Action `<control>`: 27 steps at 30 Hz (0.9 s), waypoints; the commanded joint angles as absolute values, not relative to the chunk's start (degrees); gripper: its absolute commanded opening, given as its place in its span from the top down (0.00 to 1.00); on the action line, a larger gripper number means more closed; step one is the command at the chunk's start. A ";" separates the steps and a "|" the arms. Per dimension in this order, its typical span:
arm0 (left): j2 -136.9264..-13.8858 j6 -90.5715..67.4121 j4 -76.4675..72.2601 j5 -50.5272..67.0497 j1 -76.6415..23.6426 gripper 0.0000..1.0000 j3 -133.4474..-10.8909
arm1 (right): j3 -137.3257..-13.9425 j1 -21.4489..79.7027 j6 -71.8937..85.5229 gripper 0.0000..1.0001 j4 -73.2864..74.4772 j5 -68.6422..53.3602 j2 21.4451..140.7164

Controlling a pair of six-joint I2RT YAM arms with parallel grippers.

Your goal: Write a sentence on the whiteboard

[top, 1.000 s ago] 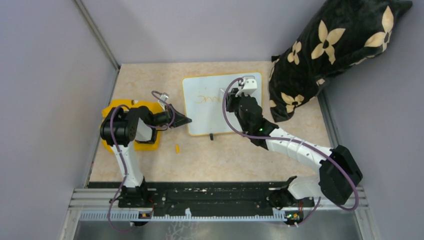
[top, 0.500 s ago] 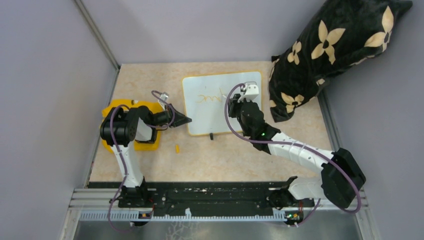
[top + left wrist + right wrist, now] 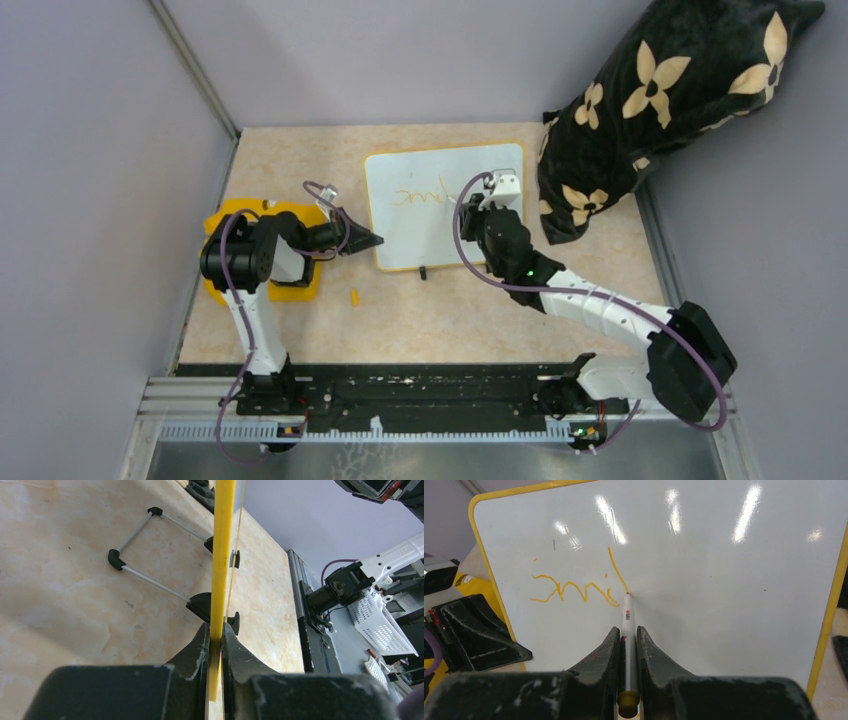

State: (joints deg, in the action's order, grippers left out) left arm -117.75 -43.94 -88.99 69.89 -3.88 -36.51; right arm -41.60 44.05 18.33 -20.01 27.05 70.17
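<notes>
On a marbled beige counter [image 3: 450, 310], we see the whiteboard [image 3: 420, 240] standing upright near the back wall, with two sets of fingers at work on it. The left fingers [image 3: 200, 642] are pinched narrowly on the board's yellow rim at its left edge, which runs edge-on between them in the left wrist view. The right fingers [image 3: 611, 642] are closed on a thin white marker [image 3: 627, 612] that points away from them. Its tip touches the white surface at the foot of a tall orange stroke. The sentence [image 3: 574, 589] so far is a few cursive orange letters just left of that tip, in the board's upper half. A black pillow [image 3: 660, 100] with cream flowers leans beside the board's right edge. A flat yellow piece [image 3: 295, 290] lies under the left arm.
</notes>
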 commanded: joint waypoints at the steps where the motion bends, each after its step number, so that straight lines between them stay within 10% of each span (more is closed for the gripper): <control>1: -119.23 -44.38 -100.37 69.08 -3.96 1.00 -36.96 | -40.59 43.42 18.72 1.00 -19.03 27.77 68.41; 27: -119.32 -44.56 -100.34 69.13 -3.96 1.00 -37.00 | -43.39 43.54 17.78 1.00 -18.23 25.48 63.72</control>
State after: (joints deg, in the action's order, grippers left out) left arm -117.86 -43.92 -88.99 70.04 -3.88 -36.51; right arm -40.18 44.03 18.52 -16.16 26.41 64.45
